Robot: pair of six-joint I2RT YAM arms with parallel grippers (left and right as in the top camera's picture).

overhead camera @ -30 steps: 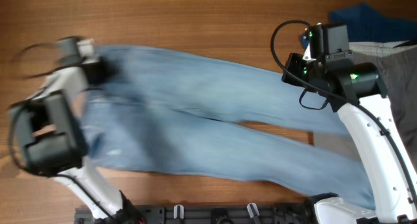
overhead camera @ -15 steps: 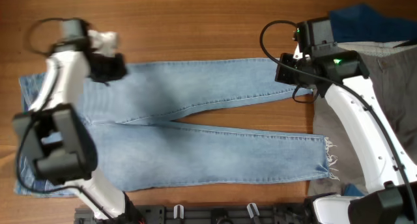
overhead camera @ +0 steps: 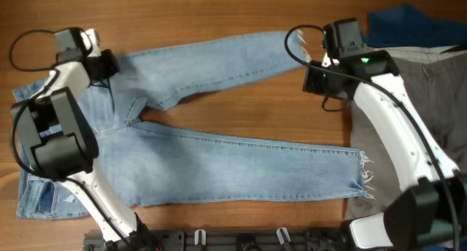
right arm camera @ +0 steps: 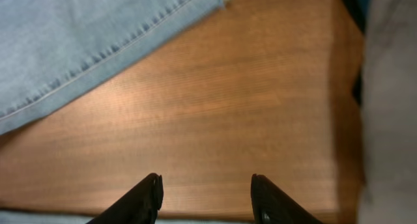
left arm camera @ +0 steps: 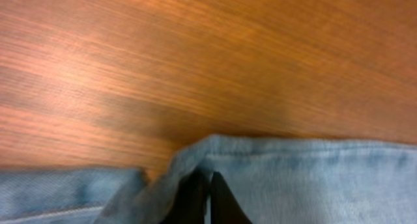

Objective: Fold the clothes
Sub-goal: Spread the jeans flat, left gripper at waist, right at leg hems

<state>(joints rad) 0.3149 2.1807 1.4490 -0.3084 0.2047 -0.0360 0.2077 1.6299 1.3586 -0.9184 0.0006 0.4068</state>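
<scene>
Overhead, nearest edge first: light-blue jeans (overhead camera: 219, 163) are lying flat across the wooden surface (overhead camera: 219, 10), covering most of it from 9 o'clk to past centre. The near leg is running twd 3 o'clk. Its frayed hem (overhead camera: 365, 176) is reaching the edge of the grey trousers (overhead camera: 438, 98), which are lying along the 3 o'clk side. The waist end is sitting at approx 8–9 o'clk. The far leg is angling up twd 1 o'clk, so the two legs are opening in a V w/ bare wood btwn them.

L hand (overhead camera: 104, 63) is sitting at 10 o'clk, on the far edge of the jeans nr the waist. In the L wrist cam its fingers (left arm camera: 192, 201) are pressed together, pinching a raised fold of the denim edge, w/ wood beyond.

R hand (overhead camera: 319, 82) is hovering at approx 1–2 o'clk over bare wood, btwn the far leg's hem and the grey trousers, apart from both. In the R wrist cam its fingers (right arm camera: 140, 201) are spread wide and gripping nothing. The denim hem is showing at 11 o'clk in that view and grey cloth at 3 o'clk.

Farthest back, a dark-blue garment (overhead camera: 408, 21) is lying bunched at the 1–2 o'clk corner, just beyond the grey trousers.
</scene>
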